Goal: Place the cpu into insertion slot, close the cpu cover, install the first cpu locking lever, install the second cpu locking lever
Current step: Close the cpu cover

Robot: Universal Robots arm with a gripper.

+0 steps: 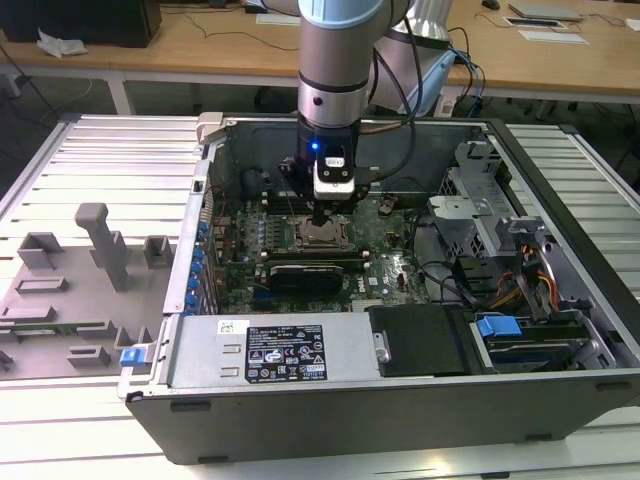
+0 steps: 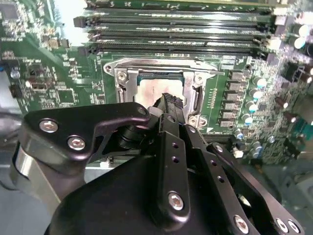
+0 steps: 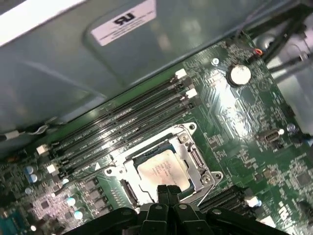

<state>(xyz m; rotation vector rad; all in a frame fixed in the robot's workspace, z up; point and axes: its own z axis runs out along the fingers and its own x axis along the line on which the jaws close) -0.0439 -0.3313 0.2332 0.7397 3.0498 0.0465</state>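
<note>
The cpu (image 3: 159, 169) lies flat in the insertion slot (image 1: 322, 238), its silvery top showing through the window of the cpu cover (image 3: 190, 157). The cover lies down around the chip. In the second wrist view the cpu (image 2: 148, 90) and the cover (image 2: 196, 84) sit just beyond my black fingertips. My gripper (image 2: 170, 100) is shut with nothing between its fingers, and its tips are at the chip's near edge, close above the socket. It reaches straight down into the case (image 1: 322, 216), and its tips show against the cover's rim (image 3: 167, 188). Whether the locking levers are latched cannot be told.
Long black memory slots (image 3: 122, 122) run beside the socket. A coin battery (image 3: 239, 73) sits on the green board. The case wall (image 3: 98, 58) rises behind. A power supply (image 1: 290, 350), a drive cage (image 1: 480, 215) and cables crowd the case. A grey fixture (image 1: 100, 245) stands outside.
</note>
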